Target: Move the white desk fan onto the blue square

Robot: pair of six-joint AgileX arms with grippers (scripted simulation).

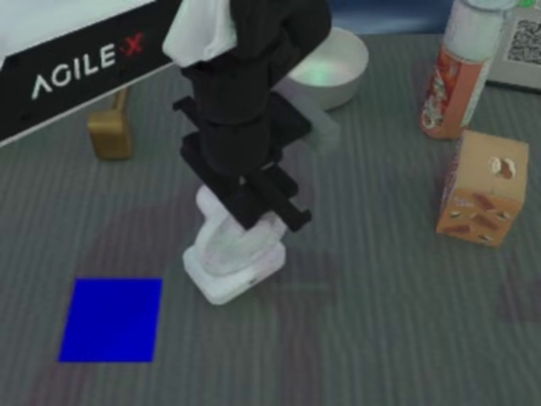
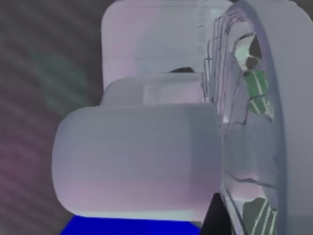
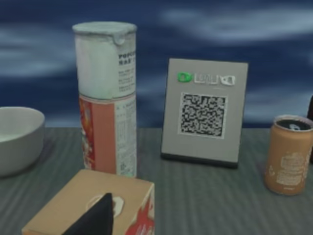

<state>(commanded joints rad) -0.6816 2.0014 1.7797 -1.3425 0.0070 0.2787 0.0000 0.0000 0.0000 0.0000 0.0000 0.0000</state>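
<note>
The white desk fan stands near the table's middle, its squarish base low and its round grille under my left arm. My left gripper comes down from above and is shut on the fan's upper part. In the left wrist view the fan's stubby cylinder and translucent grille fill the picture, with one dark fingertip against the grille's back. The blue square lies flat to the fan's front left, apart from it; a strip of the blue square shows beneath the cylinder. My right gripper is parked off the top view.
A white bowl sits behind the fan. An orange-and-white canister, a QR card and a brown carton stand at the right. A gold block is at the back left. A tan can stands beside the card.
</note>
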